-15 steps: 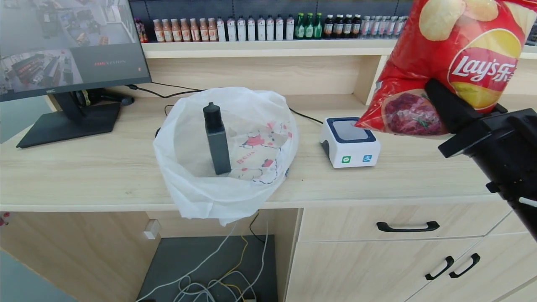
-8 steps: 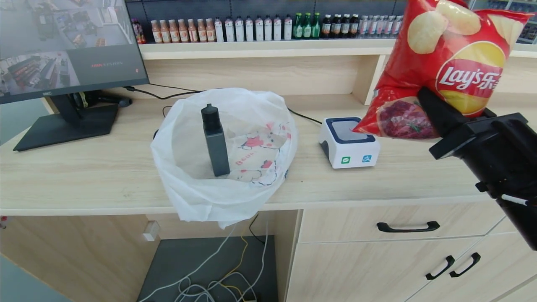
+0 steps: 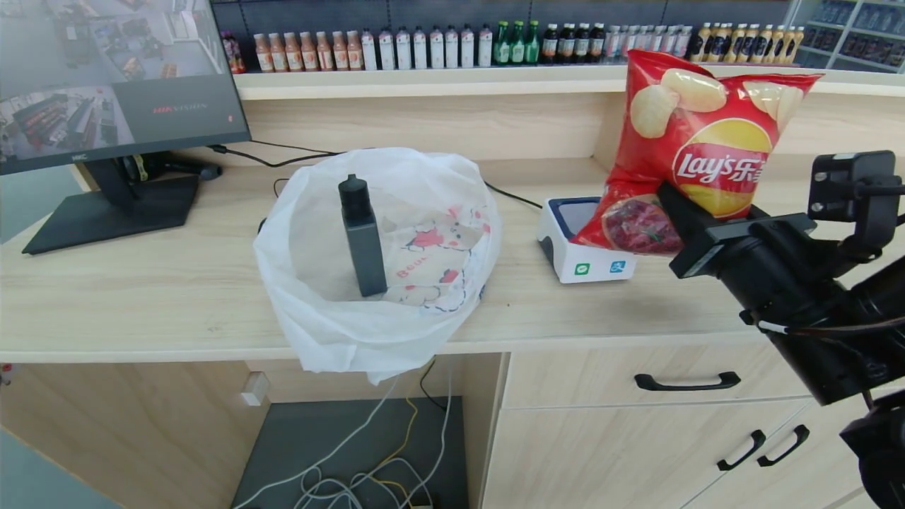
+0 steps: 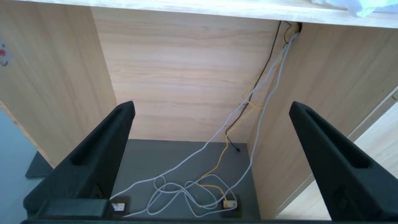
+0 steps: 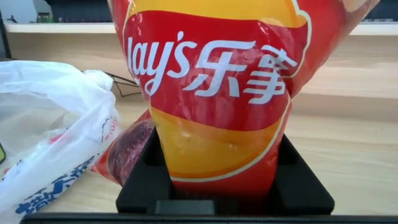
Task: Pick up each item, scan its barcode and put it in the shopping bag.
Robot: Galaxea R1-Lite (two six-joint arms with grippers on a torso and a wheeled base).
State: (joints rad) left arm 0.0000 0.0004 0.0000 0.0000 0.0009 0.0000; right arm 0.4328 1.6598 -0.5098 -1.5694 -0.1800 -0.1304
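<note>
- Head view: we are seeing the red and yellow crinkly foil chip bag coming down from the upper right corner toward the middle right of the frame. Its lower corner is now overlapping the top of the white boxy barcode scanner.
- We are judging the scan step to be under way, with bagging yet to come.
- The right gripper is staying clamped on the chip bag's lower part.
- We are counting one chip bag, one scanner and one thin white plastic shopping bag at frame centre. One dark grey squarish bottle is standing upright inside it, all on one pale wooden counter.
- Left wrist view: the left gripper is hanging below the counter, its two fingers wide apart and holding nothing. Several loose cables are lying beneath.
- Right wrist view: we are looking at the one chip bag pinched upright between the jaws, with the shopping bag lying near it.
</note>
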